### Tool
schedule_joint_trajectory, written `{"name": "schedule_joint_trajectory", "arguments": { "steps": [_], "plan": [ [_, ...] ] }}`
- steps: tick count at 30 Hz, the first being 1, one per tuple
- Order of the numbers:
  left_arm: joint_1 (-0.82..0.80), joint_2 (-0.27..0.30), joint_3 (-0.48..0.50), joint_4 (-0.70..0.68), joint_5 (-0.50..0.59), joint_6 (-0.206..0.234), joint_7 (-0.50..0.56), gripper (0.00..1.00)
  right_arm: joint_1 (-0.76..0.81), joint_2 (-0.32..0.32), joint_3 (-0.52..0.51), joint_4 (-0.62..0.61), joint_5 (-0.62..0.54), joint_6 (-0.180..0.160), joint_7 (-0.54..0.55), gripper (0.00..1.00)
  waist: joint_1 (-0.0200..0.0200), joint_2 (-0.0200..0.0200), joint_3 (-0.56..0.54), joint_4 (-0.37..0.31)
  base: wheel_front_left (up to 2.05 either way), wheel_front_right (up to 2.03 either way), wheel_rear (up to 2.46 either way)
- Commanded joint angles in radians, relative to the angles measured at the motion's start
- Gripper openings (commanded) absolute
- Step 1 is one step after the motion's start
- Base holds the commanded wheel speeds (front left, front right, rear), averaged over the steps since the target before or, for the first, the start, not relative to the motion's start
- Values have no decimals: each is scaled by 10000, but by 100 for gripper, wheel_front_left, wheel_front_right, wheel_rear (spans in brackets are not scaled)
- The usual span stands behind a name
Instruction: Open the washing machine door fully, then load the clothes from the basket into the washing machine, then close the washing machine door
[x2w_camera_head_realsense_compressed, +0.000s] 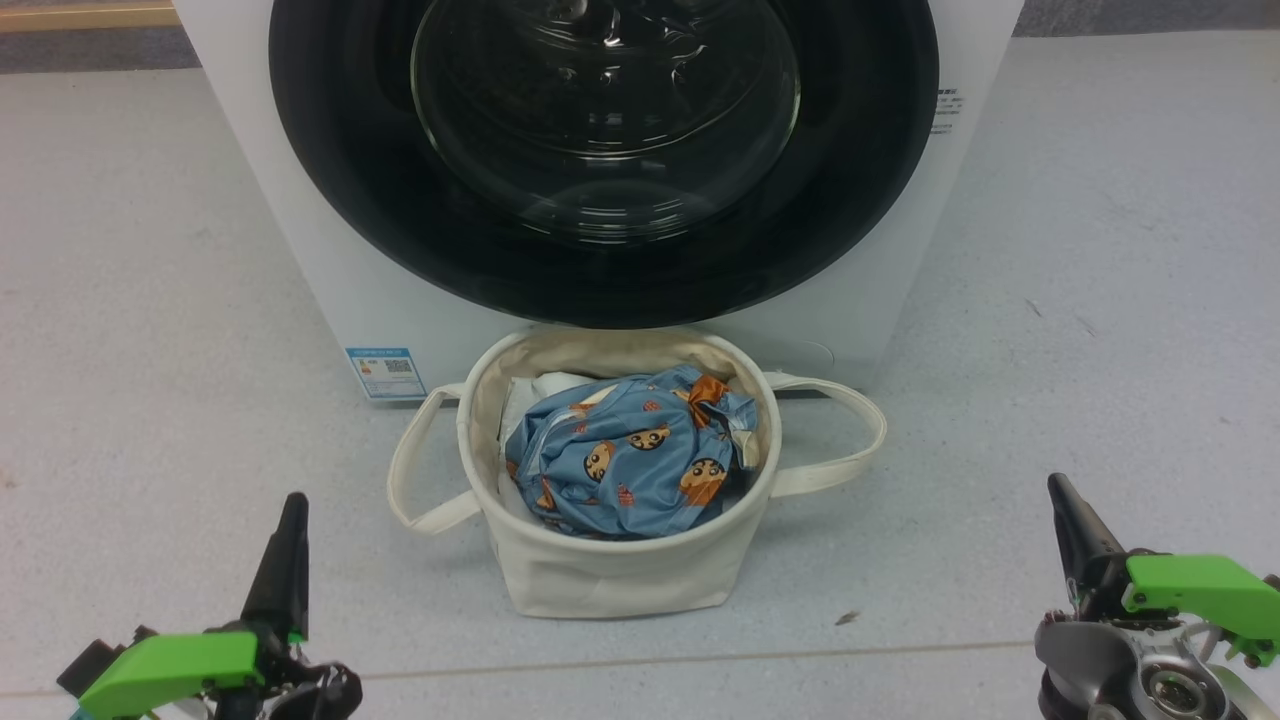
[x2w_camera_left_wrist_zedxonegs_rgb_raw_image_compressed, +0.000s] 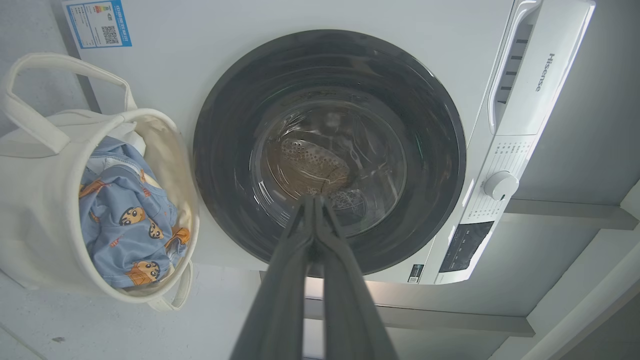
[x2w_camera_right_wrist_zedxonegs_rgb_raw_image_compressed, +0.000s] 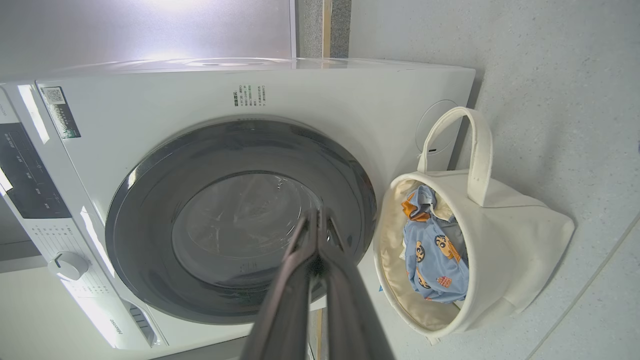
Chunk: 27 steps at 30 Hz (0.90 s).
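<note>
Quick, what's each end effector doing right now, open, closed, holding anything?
Left end effector: closed, holding nothing.
Right end effector: closed, holding nothing.

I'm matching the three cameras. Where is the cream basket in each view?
Head view: the basket lower centre, just below the washing machine door.
Left wrist view: far left, left of the door.
Right wrist view: right side, right of the door.
Shared landmark: the door's glossy black rim.
</note>
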Motion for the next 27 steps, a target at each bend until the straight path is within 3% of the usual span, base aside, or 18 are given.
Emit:
{"name": "schedule_joint_trajectory", "arguments": {
  "steps": [1, 27],
  "plan": [
    [-444, 62, 369, -307, 70, -67, 73, 0, -321, -260, 109, -347, 14, 0, -122, 0, 0, 0, 0, 0, 0, 0, 0],
    [-444, 62, 369, -307, 70, -67, 73, 0, -321, -260, 109, -347, 14, 0, -122, 0, 0, 0, 0, 0, 0, 0, 0]
  ]
}}
